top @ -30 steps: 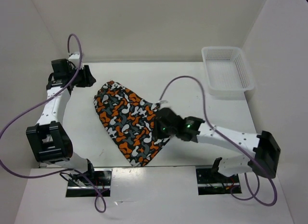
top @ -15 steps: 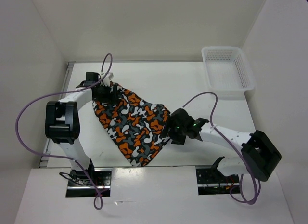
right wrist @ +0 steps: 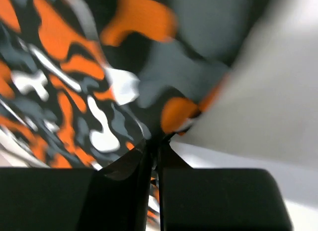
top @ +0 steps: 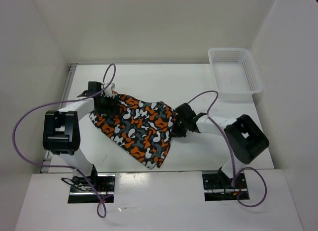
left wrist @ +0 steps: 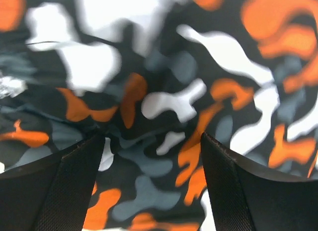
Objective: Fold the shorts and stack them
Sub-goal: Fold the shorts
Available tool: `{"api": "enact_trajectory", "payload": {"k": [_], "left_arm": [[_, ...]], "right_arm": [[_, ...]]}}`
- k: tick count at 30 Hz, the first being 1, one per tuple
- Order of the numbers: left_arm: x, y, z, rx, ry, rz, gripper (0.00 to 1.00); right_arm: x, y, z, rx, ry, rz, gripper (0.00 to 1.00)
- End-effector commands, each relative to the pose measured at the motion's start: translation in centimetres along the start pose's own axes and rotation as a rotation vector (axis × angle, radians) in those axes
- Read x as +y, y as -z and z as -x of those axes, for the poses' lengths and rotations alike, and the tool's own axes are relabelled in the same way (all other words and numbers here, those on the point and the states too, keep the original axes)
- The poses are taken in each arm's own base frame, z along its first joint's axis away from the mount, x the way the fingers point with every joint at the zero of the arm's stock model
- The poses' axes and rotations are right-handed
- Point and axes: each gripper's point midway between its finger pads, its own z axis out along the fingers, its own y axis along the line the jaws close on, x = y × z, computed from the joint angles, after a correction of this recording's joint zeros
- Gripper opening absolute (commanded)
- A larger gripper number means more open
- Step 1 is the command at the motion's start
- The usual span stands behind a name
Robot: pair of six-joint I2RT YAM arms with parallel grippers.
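The shorts (top: 136, 126), camouflage-printed in orange, white, black and grey-teal, lie spread on the white table in the top view. My left gripper (top: 107, 104) sits over their upper left corner; its jaws stand wide open with the fabric (left wrist: 154, 126) right under them. My right gripper (top: 175, 125) is at the shorts' right edge, its jaws shut on a pinch of the fabric (right wrist: 124, 67) at the hem. The left wrist view is filled by the print, the right one only partly.
A white plastic mesh basket (top: 233, 74) stands at the back right corner of the table (top: 198, 87). White walls close in the left, back and right sides. Purple cables loop off both arms.
The right gripper has come down at the shorts' right edge. The left arm came down onto the shorts' upper left corner. The cloth now lies wider and flatter.
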Motion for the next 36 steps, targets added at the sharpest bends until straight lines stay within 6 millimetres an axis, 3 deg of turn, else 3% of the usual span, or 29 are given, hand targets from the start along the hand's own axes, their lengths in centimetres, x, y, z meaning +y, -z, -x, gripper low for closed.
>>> {"api": "enact_trajectory", "payload": {"k": [1, 2, 4, 5, 7, 9, 10, 12, 13, 16, 19, 23, 26, 30, 32, 33, 36], "left_arm": [[0.5, 3.2, -1.1, -0.001, 0.013, 0.052, 0.84], [0.3, 4.4, -0.6, -0.029, 0.006, 0.054, 0.84], [-0.2, 5.3, -1.2, -0.028, 0.006, 0.045, 0.84], [-0.5, 6.5, -0.5, -0.063, -0.003, 0.048, 0.84], [-0.8, 7.8, -0.2, -0.089, -0.010, 0.050, 0.86], [-0.3, 9.9, 1.0, -0.150, -0.013, 0.092, 0.90], [0.1, 10.6, 1.6, -0.175, -0.011, 0.111, 0.93], [1.4, 11.7, 2.8, -0.220, 0.009, 0.146, 0.99], [2.2, 11.5, 3.1, -0.220, 0.019, 0.170, 0.99], [5.2, 10.4, 4.0, -0.185, 0.067, 0.231, 0.99], [8.2, 9.0, 4.9, -0.163, 0.097, 0.312, 0.99], [10.4, 5.9, 5.2, -0.164, 0.137, 0.261, 0.99], [11.6, 3.6, 4.6, -0.142, 0.161, 0.236, 1.00], [10.8, 1.8, 5.7, -0.212, 0.140, 0.124, 1.00], [9.3, 0.7, 6.4, -0.254, 0.116, 0.016, 1.00], [8.9, 0.4, 6.4, -0.258, 0.112, -0.015, 0.97], [8.0, -0.2, 5.8, -0.250, 0.113, -0.069, 0.74]], "right_arm": [[-1.0, -0.8, 7.4, -0.141, 0.012, -0.038, 0.10], [0.6, -0.4, 10.1, -0.183, 0.016, -0.012, 0.11], [-0.1, -0.5, 13.6, -0.218, -0.001, -0.048, 0.20], [1.4, 0.2, 15.8, -0.255, -0.009, -0.023, 0.36], [2.4, 1.1, 17.2, -0.264, -0.009, 0.023, 0.62], [3.5, 2.6, 18.3, -0.299, 0.001, 0.060, 0.80], [4.2, 3.8, 18.6, -0.322, 0.008, 0.083, 0.83], [3.3, 4.2, 17.2, -0.295, 0.012, 0.069, 0.83], [3.6, 5.5, 16.8, -0.307, 0.019, 0.094, 0.83], [0.7, 6.3, 13.0, -0.269, 0.002, 0.071, 0.83], [-0.6, 7.5, 10.7, -0.251, -0.010, 0.068, 0.83], [-1.4, 9.5, 8.9, -0.256, -0.027, 0.077, 0.85], [-1.7, 8.6, 7.0, -0.193, -0.035, 0.068, 0.91], [-2.5, 6.3, 6.0, -0.141, -0.079, 0.056, 0.92], [-2.6, 5.1, 6.0, -0.135, -0.078, 0.063, 0.85], [-3.1, 4.0, 5.5, -0.106, -0.078, 0.039, 0.83], [-2.5, 3.0, 6.2, -0.098, -0.058, 0.049, 0.72]]}}
